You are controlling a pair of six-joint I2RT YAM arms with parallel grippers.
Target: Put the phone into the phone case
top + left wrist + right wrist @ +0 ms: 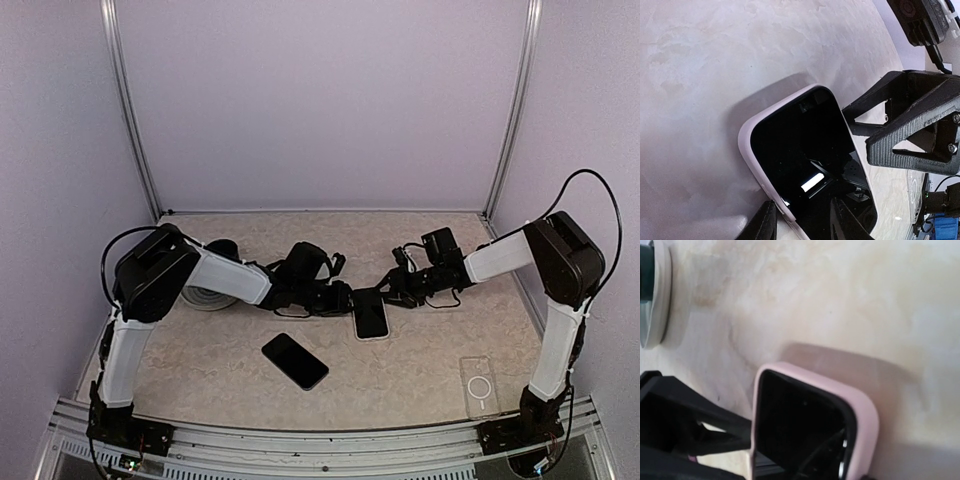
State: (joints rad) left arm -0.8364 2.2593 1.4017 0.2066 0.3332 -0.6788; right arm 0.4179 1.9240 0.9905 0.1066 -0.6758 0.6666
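While both arms are reaching in toward the middle of the marble-patterned table [200, 375], I am watching a phone [371, 318] that is lying screen-up inside a pale pink case [866, 416] — the rim is wrapping every corner that the wrist views are showing me.

Seen from above, the left gripper [802, 225] is sitting at about 10 o'clock from the phone. Its fingers [762, 225] are standing spread. One is hanging just outside the case's rim and the other over the dark glass, so they are not pinching the phone across its width.

The right gripper [855, 126] is sitting at about 1 o'clock from the phone. Its black printed fingers are showing a gap at the tips right beside the case's edge, but I cannot tell whether they are gripping that rim or only resting against it.

A second black phone [295, 361] is lying bare on the table at 8 o'clock from the cased one. A clear case [480, 386] with a ring mark is lying at 4 o'clock, well apart from both grippers. A round white object [205, 297] is sitting at 9 o'clock, partly under the left arm.
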